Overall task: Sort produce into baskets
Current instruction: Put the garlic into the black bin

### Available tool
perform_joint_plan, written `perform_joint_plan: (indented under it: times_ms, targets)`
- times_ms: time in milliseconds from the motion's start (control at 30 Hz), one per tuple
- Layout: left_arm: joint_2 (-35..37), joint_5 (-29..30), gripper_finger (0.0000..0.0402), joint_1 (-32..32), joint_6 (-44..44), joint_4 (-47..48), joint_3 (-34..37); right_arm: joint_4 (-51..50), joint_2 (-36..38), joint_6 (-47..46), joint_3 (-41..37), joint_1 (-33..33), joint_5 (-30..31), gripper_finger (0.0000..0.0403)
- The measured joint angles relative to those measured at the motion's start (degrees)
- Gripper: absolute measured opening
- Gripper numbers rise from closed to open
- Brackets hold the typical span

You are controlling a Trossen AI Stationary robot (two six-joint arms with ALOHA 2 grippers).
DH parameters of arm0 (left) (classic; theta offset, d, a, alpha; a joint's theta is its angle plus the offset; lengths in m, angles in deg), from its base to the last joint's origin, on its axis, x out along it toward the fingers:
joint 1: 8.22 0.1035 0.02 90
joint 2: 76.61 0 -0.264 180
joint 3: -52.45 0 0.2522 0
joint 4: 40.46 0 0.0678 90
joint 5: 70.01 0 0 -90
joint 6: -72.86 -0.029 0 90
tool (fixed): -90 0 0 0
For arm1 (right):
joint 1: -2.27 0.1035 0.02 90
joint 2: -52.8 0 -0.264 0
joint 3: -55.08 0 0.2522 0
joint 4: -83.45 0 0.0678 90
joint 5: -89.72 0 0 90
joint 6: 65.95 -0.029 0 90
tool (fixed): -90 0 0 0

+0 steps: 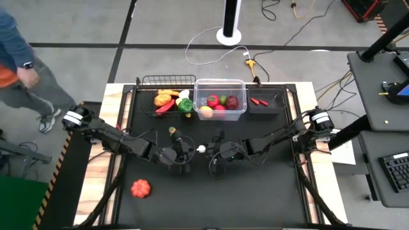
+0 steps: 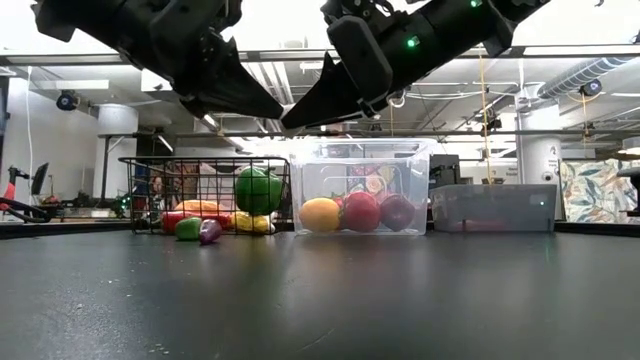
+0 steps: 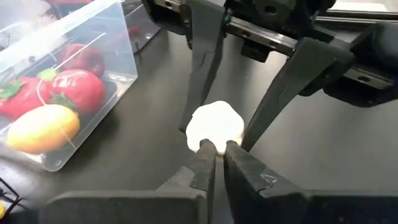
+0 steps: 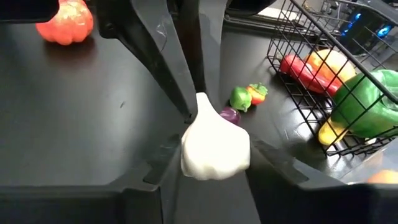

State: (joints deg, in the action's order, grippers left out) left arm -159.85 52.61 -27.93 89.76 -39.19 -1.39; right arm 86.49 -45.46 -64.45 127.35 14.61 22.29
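A person (image 1: 22, 70) in a blue top walks past the black surface (image 1: 211, 198). A white fan base (image 1: 229, 35) stands beyond it, a keyboard (image 1: 395, 171) off to the side.

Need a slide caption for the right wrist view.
Both grippers meet at a white garlic mid-handover, wire basket beside.

grey floor (image 1: 96, 25) crossed by dark tape lines, cables (image 1: 281, 25) trailing, a keyboard (image 1: 396, 171) at right.
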Motion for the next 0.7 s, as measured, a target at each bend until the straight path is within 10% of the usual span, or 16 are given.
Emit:
perform_joint_plan:
  times_ms: [400, 700]
  targets:
    - [3.23, 0.52, 0.0156, -0.02, 8.76, 22.35, -1.81, -11.56, 3.63, -4.10, 0.00, -1.04, -0.16, 0.0144]
    - [4.74, 0.96, 0.0177, -0.07, 21.71, 40.73, -5.19, -28.00, 16.55, -11.87, 0.00, -8.31, -0.05, 0.0145]
